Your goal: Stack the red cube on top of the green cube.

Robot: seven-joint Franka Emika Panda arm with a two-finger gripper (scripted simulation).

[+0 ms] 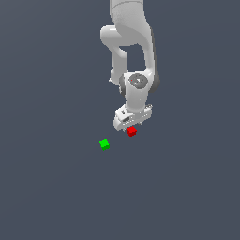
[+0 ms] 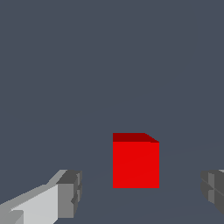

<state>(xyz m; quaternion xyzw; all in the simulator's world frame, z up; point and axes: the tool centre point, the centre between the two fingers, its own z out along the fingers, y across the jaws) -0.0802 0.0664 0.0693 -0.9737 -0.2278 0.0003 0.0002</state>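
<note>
Gripper (image 2: 140, 192) spread wide around red cube (image 2: 135, 161), green cube (image 1: 104, 144) nearby.

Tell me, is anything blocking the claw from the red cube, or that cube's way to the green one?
Nothing visible. The open gripper straddles the red cube, and only bare floor lies between it and the green cube.

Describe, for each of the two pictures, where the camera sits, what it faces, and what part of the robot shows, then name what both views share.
Exterior view: off the arm and above the scene, it looks down on the grey floor, part of the white arm, the gripper, the red cube and the green cube.
Wrist view: on the wrist, it looks between the two spread fingertips at the red cube.
Shared: the red cube and the gripper; the green cube shows only in the exterior view.
</note>
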